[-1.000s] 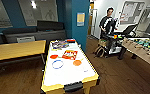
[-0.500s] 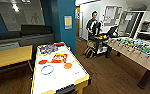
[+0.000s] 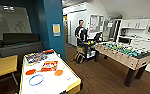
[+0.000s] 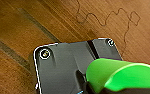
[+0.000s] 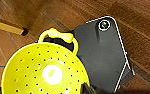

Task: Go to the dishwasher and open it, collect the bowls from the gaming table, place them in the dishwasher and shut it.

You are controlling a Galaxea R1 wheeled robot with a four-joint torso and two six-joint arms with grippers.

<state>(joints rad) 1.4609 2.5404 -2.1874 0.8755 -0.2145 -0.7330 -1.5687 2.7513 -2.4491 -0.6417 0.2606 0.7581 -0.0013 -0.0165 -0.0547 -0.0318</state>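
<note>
Two bowls are riding along, one per arm. The whole head view has slid since half a second ago. That is the camera turning right, not the things moving: the gaming table (image 3: pixel 48 77) now sits low at the left edge, and the foosball table (image 3: pixel 126 51) and white kitchen cabinets (image 3: pixel 141 23) take up more of the right. My read: pickup at this surface is paused and the robot is swinging toward the kitchen end with its load.

Left to right in the head view:
- yellow-wood table (image 3: pixel 3 66) at far left
- gaming table just beside it, carrying board-game boxes (image 3: pixel 49 66), a blue ring (image 3: pixel 36 80) and two flat orange rounds (image 3: pixel 58 72), possibly bowls not yet collected, can't confirm
- teal pillar (image 3: pixel 53 25) behind it
- person (image 3: pixel 81 32) standing at a control rig mid-room
- foosball table, then the cabinets. The dishwasher can't be picked out among them.

Left wrist view: green bowl (image 4: pixel 121 75) up close over wood floor (image 4: pixel 28 25) with nothing under it, so I judge the left jaws are clamped on it.

Right wrist view: yellow bowl (image 5: pixel 43 72), perforated with a loop handle, also hanging over floor. The right jaws look clamped on its rim.

Both bowls are at the jaws and well apart from the gaming table.
</note>
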